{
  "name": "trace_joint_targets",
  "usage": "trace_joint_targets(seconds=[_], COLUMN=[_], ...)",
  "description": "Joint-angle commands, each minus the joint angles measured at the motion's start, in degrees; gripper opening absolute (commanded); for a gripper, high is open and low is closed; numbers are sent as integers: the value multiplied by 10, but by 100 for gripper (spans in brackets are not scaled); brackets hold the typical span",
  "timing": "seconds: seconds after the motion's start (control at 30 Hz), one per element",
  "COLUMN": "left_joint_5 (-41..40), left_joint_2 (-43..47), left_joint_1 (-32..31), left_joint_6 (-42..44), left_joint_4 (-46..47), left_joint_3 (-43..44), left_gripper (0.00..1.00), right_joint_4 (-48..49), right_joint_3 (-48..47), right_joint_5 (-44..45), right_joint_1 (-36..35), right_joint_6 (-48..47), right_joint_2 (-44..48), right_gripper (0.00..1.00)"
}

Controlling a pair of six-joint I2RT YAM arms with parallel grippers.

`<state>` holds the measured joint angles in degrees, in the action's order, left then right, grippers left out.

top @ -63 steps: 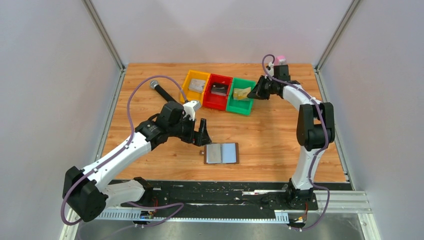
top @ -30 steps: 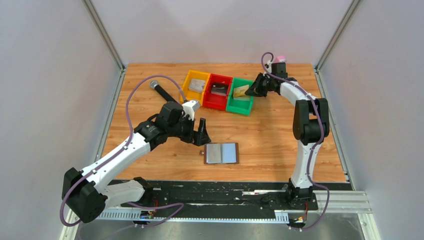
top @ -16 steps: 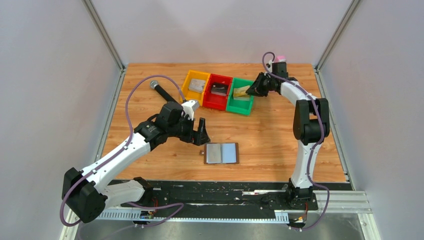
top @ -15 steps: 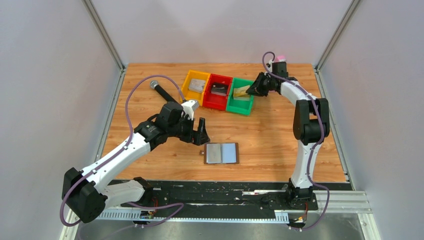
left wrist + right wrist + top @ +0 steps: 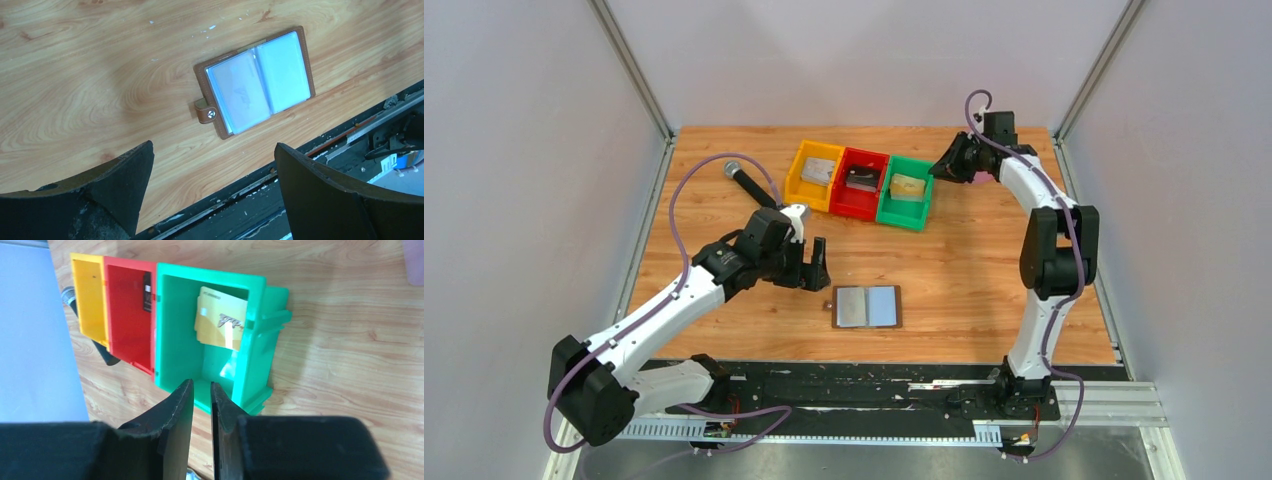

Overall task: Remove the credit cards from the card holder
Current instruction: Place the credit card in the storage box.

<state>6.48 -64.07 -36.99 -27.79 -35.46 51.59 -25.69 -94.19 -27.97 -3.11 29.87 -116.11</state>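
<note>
The card holder (image 5: 867, 307) lies open and flat near the table's front edge, brown rim round two pale blue panels. In the left wrist view the card holder (image 5: 255, 82) shows a pale card with faint print in its left sleeve. My left gripper (image 5: 814, 265) hovers just left of and behind it, wide open and empty (image 5: 214, 146). My right gripper (image 5: 944, 168) hangs beside the green bin's (image 5: 906, 205) right end. Its jaws (image 5: 201, 383) stand a narrow gap apart with nothing between them. A gold card (image 5: 221, 320) lies inside the green bin (image 5: 210, 370).
A red bin (image 5: 859, 195) with a dark card and a yellow bin (image 5: 815, 172) with a grey card stand left of the green one. A black microphone (image 5: 746, 181) lies left of the bins. Metal rails run along the front edge (image 5: 874, 385).
The right gripper has let go of the gold card, which now lies in the green bin, and has drawn back to the right. The left gripper has shifted slightly left and nearer.
</note>
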Motion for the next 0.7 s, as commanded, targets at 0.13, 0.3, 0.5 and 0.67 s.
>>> trace_joint_targets(seconds=[0.13,0.3,0.5,0.67], left_joint_5=[21,58,66,71], left_joint_2=[-29,-54,-107,-162], left_joint_1=[0,0,0,-1], left_joint_6=[-34,-49,-52,-47], left_joint_4=[22,75,130,160], left_joint_3=[-30,-64,-88,-90], left_gripper=[91,84,81,79], right_joint_4=[-6,17,36,47], right_joint_3=[67,179,306,395], right_joint_5=[-6,-5,12,40], right_joint_1=[-5,-23,-71,-127], right_joint_6=[2,3,-2,11], right_joint_2=[139,232,353,435], right_gripper=[22,26,28,33])
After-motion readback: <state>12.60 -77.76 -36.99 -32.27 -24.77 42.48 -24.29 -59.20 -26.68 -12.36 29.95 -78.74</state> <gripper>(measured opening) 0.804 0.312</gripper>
